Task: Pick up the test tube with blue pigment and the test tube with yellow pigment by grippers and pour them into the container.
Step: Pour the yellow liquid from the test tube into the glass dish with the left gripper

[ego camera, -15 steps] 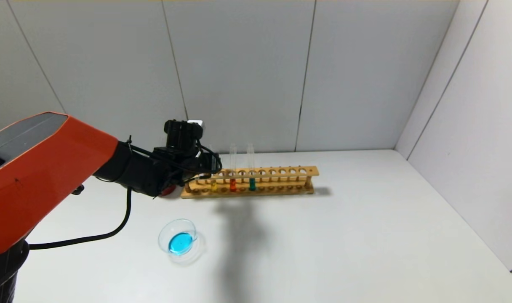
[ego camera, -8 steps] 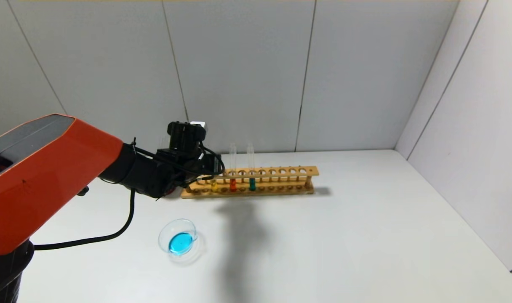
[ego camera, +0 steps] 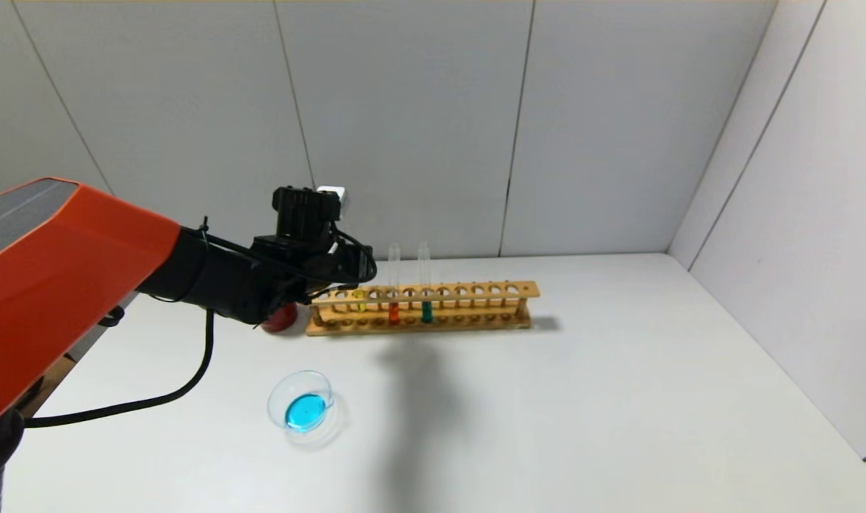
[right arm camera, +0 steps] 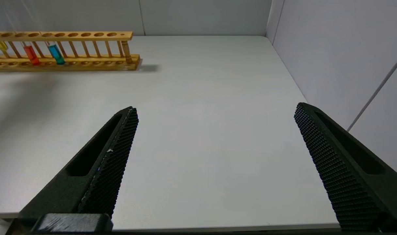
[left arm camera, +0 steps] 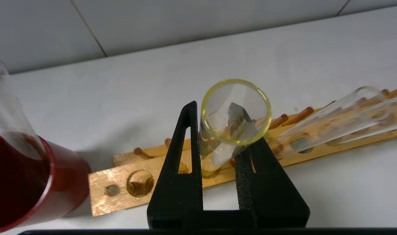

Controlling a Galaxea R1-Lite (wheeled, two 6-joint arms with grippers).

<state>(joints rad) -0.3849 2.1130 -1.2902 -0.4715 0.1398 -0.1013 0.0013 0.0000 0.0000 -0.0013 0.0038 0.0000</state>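
Note:
My left gripper point(ego camera: 339, 283) is shut on the test tube with yellow pigment point(ego camera: 360, 299) at the left end of the wooden rack point(ego camera: 476, 292). In the left wrist view both fingers point(left arm camera: 180, 163) press the tube point(left arm camera: 218, 150), and its yellow-tinted rim faces the camera. The tube is raised, with its yellow bottom level with the rack's upper rail. The container point(ego camera: 301, 406) sits on the table in front of the rack and holds blue liquid. No tube with blue liquid shows. My right gripper point(right arm camera: 216, 109) is open and empty over the right side of the table.
The rack also holds a tube with orange-red liquid point(ego camera: 394, 310) and one with teal-green liquid point(ego camera: 426, 310). A dark-red cup point(ego camera: 280, 318) stands by the rack's left end, with an empty clear tube point(left arm camera: 2, 104) in it. Walls close the back and right sides.
My left gripper has risen with the yellow tube. The yellow liquid has moved from near the rack's base up to its upper rail. The container and other tubes have not moved.

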